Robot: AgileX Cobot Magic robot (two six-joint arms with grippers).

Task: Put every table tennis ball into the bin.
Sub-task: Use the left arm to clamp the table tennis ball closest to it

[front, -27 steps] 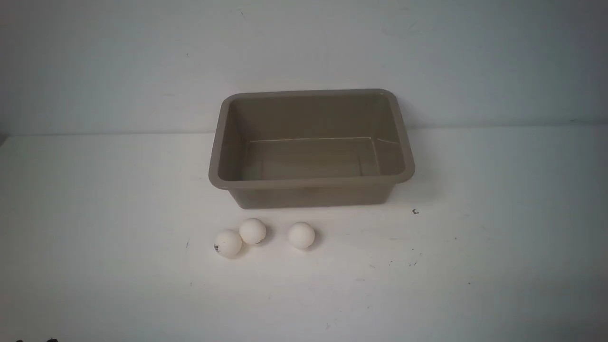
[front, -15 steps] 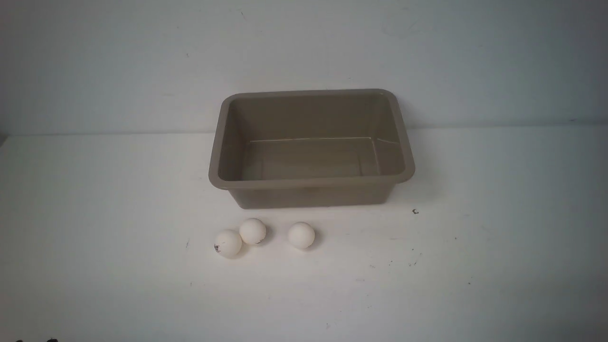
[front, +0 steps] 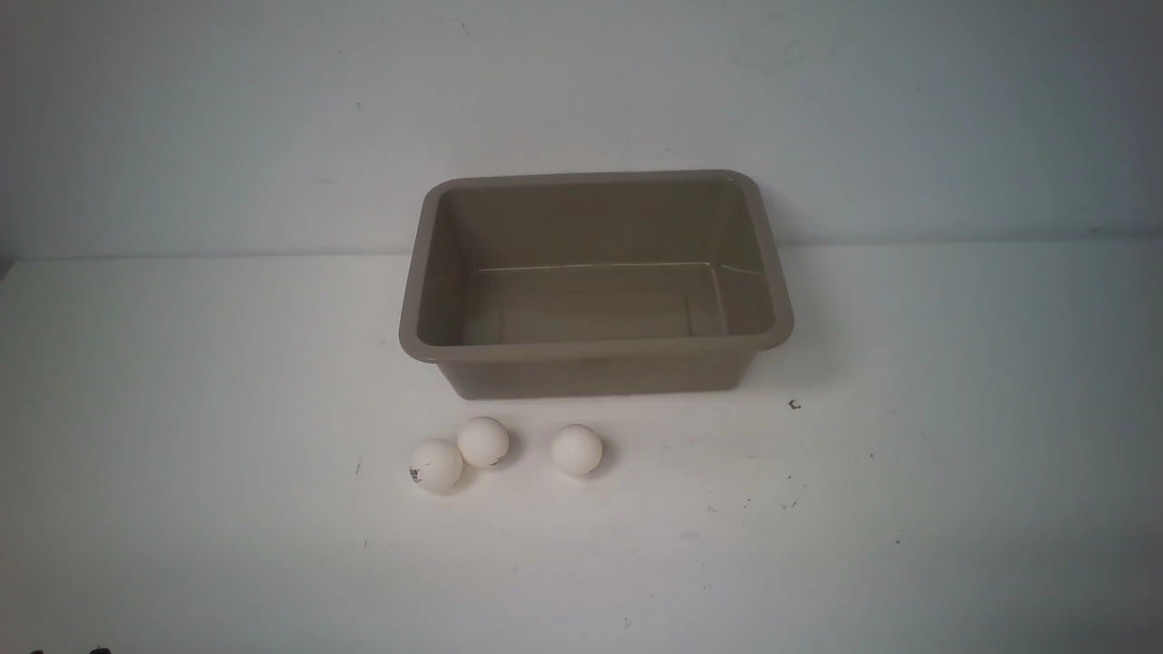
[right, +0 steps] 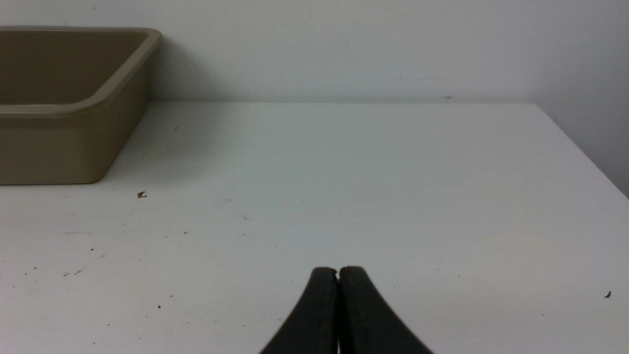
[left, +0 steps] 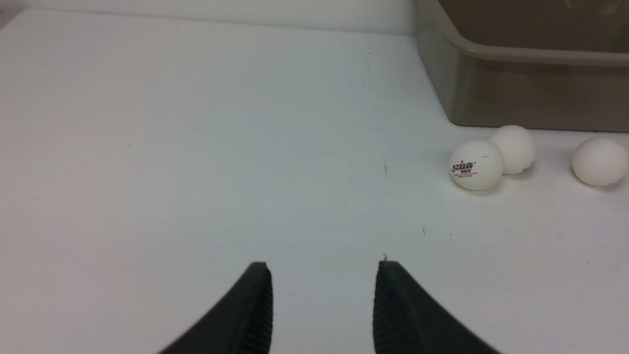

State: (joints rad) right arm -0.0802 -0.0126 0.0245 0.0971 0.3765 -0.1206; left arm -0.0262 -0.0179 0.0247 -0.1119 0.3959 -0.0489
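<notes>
Front view: three table tennis balls (front: 483, 441) loose on the surface (front: 182, 409); bin (front: 591, 350) at far edge holds none.
Balls lie mid-surface, just nearside of bin, the left two apparently touching. Empty left claw (left: 324, 268) apart, right claw (right: 338, 270) together. Risk: pinching one of the pair knocks its neighbour rolling away.

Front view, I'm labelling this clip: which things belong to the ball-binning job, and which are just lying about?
Job: marked ball; middle ball; right-hand ball; bin.
Lying about: dark crumb on the table, right of the bin.
</notes>
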